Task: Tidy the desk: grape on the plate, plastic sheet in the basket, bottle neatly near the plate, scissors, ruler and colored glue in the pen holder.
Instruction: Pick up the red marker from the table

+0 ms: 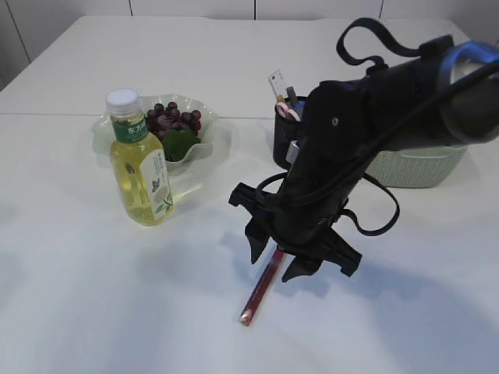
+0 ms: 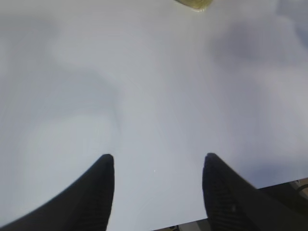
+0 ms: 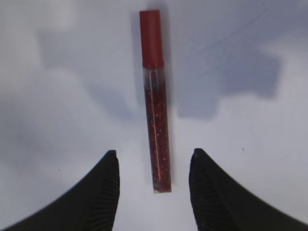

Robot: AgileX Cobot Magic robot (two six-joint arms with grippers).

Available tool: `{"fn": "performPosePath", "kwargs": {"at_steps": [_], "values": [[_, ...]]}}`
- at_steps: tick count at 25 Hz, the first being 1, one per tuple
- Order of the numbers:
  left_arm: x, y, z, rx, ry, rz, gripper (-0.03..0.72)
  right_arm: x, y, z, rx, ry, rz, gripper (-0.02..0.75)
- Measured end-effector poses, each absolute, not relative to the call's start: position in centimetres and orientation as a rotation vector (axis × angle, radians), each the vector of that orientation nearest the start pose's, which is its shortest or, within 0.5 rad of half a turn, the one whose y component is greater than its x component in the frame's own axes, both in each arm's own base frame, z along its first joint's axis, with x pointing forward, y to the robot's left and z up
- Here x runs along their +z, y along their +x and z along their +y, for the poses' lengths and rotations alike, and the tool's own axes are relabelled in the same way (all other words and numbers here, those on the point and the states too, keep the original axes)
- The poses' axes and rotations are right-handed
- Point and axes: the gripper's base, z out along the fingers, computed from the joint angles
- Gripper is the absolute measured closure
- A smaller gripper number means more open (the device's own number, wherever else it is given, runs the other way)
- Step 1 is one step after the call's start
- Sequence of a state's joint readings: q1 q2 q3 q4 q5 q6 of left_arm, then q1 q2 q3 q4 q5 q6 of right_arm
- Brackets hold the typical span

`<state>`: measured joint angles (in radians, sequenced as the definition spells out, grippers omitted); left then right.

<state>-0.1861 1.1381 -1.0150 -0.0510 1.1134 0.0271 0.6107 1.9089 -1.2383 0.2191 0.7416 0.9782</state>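
Note:
The colored glue [image 3: 156,110], a red glittery tube with a red cap, lies flat on the white table [image 1: 78,296]. My right gripper [image 3: 154,154] hangs open just above it, the tube's uncapped end between the two fingertips without touching them. In the exterior view this right gripper [image 1: 277,263] points down over the glue [image 1: 260,291]. The grape [image 1: 175,118] rests on the clear wavy plate [image 1: 214,144], and the bottle [image 1: 140,164] stands upright in front of it. Ruler [image 1: 279,84] and pink-handled scissors [image 1: 287,111] stick out of the black pen holder [image 1: 282,144]. My left gripper [image 2: 158,156] is open over bare table. The plastic sheet is out of view.
A pale green basket [image 1: 413,165] stands behind my right arm at the right, next to the pen holder. The bottle's base [image 2: 195,4] shows at the top edge of the left wrist view. The table's near edge runs under the left fingertips.

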Motion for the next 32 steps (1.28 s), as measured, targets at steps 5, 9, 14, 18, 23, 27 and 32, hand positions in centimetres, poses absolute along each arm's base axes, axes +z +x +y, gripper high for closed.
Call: {"fn": "performPosePath", "kwargs": {"at_steps": [5,9,14,18,23,27,32], "values": [[32.6,20.2,-4.2,-0.116,0.271,2.695,0.263,16.3,31.2,23.1,0.390,0.838,2.948,0.356],[32.7,20.5,-4.3,-0.118,0.266,2.662,0.263,15.4,32.5,23.7,0.283,0.810,2.978,0.355],[32.8,20.5,-4.3,-0.118,0.266,2.658,0.263,14.4,33.6,24.0,0.185,0.765,3.002,0.355],[32.8,20.5,-4.3,-0.118,0.266,2.658,0.263,13.9,33.9,24.1,0.167,0.758,3.002,0.356],[32.8,20.5,-4.3,-0.114,0.266,2.656,0.263,13.4,34.0,24.0,0.128,0.737,3.002,0.355],[32.8,20.5,-4.2,-0.113,0.267,2.656,0.263,12.7,34.0,24.0,0.102,0.736,3.014,0.355],[32.8,20.5,-4.2,-0.111,0.267,2.656,0.263,12.5,34.0,23.9,0.090,0.735,3.019,0.355]]}}
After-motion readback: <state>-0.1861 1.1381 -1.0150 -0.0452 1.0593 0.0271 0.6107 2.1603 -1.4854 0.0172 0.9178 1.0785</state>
